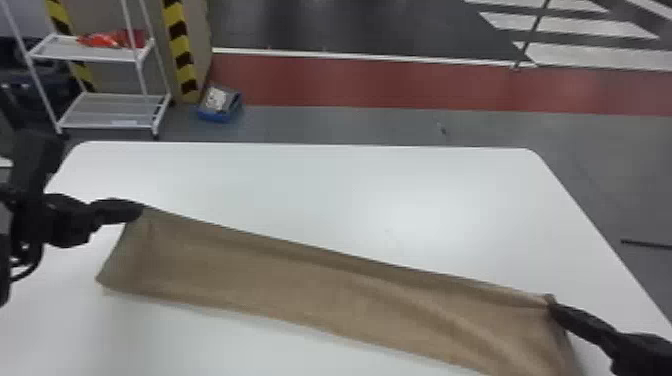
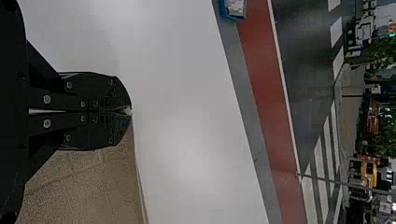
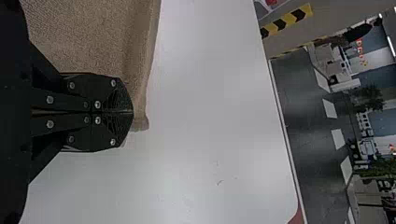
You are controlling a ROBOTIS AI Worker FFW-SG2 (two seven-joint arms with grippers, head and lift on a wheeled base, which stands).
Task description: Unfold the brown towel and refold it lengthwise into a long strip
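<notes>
Your brown towel (image 1: 300, 280) lies as a long band slanting over the white table (image 1: 400, 185), its right end nearer you. Your left gripper (image 1: 136, 211) has its fingers pinched together on the far left corner; your right gripper (image 1: 552, 305) pinches the far right corner likewise. Beyond the table, you have a blue bin (image 1: 214, 117) on the floor with something whitish (image 1: 216, 98) in it, beside a white rack (image 1: 105, 125) bearing a red item (image 1: 107, 39) on its upper shelf.

I see plain brown on the towel (image 1: 300, 280), white on the table (image 1: 350, 190); beyond the table, a red floor band (image 1: 350, 82) and yellow-and-black striped edging (image 1: 180, 50).
</notes>
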